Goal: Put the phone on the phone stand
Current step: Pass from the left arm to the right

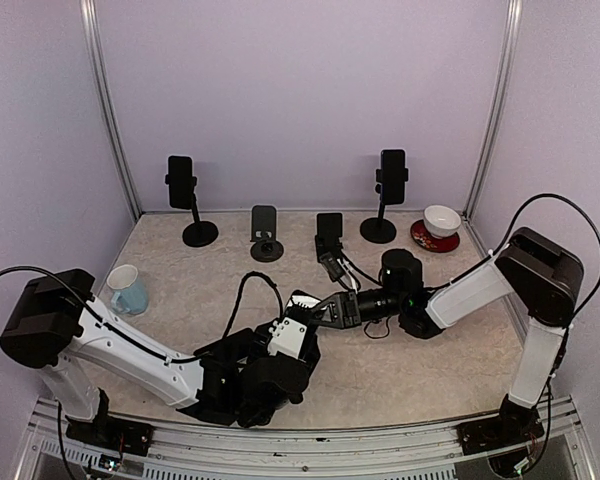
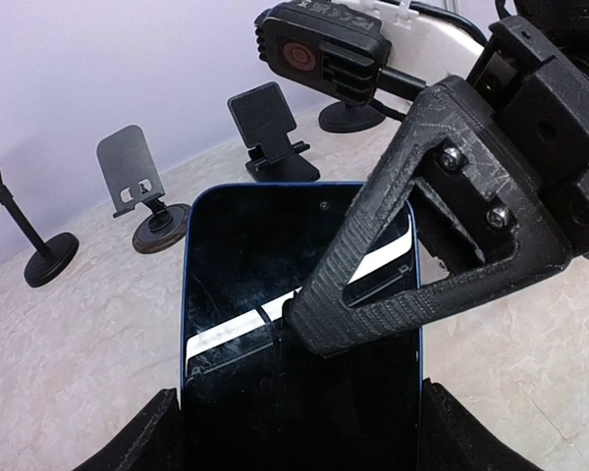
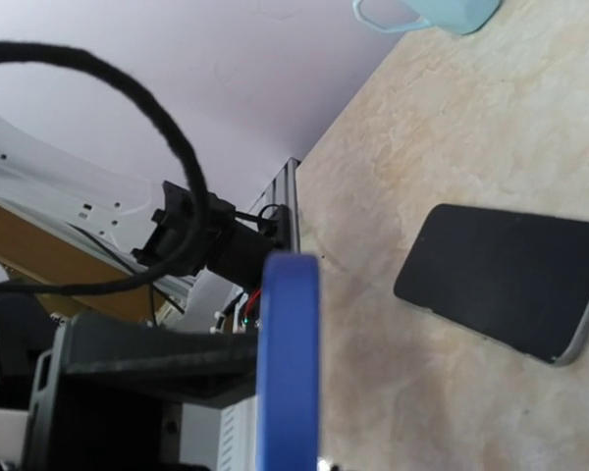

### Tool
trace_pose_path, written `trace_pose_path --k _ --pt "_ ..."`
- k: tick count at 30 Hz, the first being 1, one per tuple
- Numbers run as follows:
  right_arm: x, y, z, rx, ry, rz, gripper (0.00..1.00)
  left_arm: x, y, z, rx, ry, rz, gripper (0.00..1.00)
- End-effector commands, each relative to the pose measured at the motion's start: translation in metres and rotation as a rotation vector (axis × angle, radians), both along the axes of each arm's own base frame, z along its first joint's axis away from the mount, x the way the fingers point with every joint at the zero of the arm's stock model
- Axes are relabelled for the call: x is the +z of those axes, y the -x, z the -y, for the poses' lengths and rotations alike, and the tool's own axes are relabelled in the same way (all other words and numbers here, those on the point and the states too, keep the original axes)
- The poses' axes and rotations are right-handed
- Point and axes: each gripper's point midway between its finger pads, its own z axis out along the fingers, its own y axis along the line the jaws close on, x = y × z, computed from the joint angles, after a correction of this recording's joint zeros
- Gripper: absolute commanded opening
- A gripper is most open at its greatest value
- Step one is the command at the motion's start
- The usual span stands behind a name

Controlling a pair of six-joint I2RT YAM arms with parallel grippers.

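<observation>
I have the phone (image 2: 245, 294) mid-table, towards the near side, lifted off the table (image 1: 420, 370) and caught between both claws. My left claw (image 2: 304, 437) spans its width, a finger against each long edge. My right claw (image 1: 320, 312) is pinched narrow on it: one finger lies across the screen, and the right wrist view shows the blue edge clamped end-on.

The walls hem the table left, right and far, and a metal rail (image 1: 310, 440) runs along the near edge. A strip of bare top lies between the claws and the far row. That row, from the left, is a pole stand (image 1: 188, 205), the left small stand (image 1: 265, 235), the right small stand (image 1: 329, 228) and another pole stand (image 1: 385, 195). A bowl (image 1: 441, 221) sits far right and a mug (image 1: 128, 290) near left. A cable (image 1: 248, 290) loops just left of the claws. A second phone (image 3: 501, 280) lies flat on the table beyond them.

The held phone has a blue rim. Its black glass is scuffed and carries a bright streak of reflection.
</observation>
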Motion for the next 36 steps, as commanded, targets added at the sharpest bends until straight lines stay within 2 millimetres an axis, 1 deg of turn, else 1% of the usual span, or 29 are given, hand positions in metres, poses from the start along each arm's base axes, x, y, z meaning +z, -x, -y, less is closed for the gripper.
trace_pose_path --k 1,2,3,4,6,8,14,18,24,25,28,36 --pt "-0.001 -0.013 0.004 -0.024 -0.012 0.006 0.04 0.025 0.002 0.01 0.013 0.11 0.023 0.52" --pt "0.0 -0.013 0.005 -0.023 -0.014 0.006 0.04 0.026 0.003 0.011 0.011 0.11 0.022 0.59" --pt "0.0 -0.013 0.005 -0.027 -0.014 0.005 0.03 0.026 0.003 0.011 0.007 0.112 0.021 0.7" --pt "0.0 -0.013 0.006 -0.029 -0.017 0.007 0.03 0.026 0.003 0.012 0.005 0.109 0.02 0.78" --pt "0.001 -0.015 0.008 -0.038 -0.019 0.012 0.03 0.026 0.003 0.012 0.004 0.106 0.021 0.89" --pt "0.002 -0.016 0.009 -0.044 -0.021 0.014 0.03 0.024 0.003 0.011 0.003 0.103 0.019 0.98" --pt "0.006 -0.021 0.015 -0.068 -0.029 0.025 0.03 0.026 0.005 0.011 -0.012 0.117 0.008 0.99" --pt "0.009 -0.023 0.02 -0.079 -0.035 0.035 0.03 0.029 0.009 0.008 -0.055 0.153 -0.013 0.99" --pt "0.014 -0.024 0.024 -0.086 -0.036 0.081 0.03 0.045 0.02 -0.001 -0.169 0.259 -0.063 0.99" --pt "0.017 -0.023 0.024 -0.086 -0.04 0.097 0.03 0.051 0.021 -0.004 -0.186 0.29 -0.075 0.99" --pt "0.026 -0.02 0.027 -0.086 -0.054 0.151 0.03 0.055 0.022 -0.013 -0.242 0.354 -0.119 0.99" --pt "0.057 -0.003 0.038 -0.066 -0.138 0.308 0.02 0.058 0.022 -0.043 -0.403 0.505 -0.24 0.99"
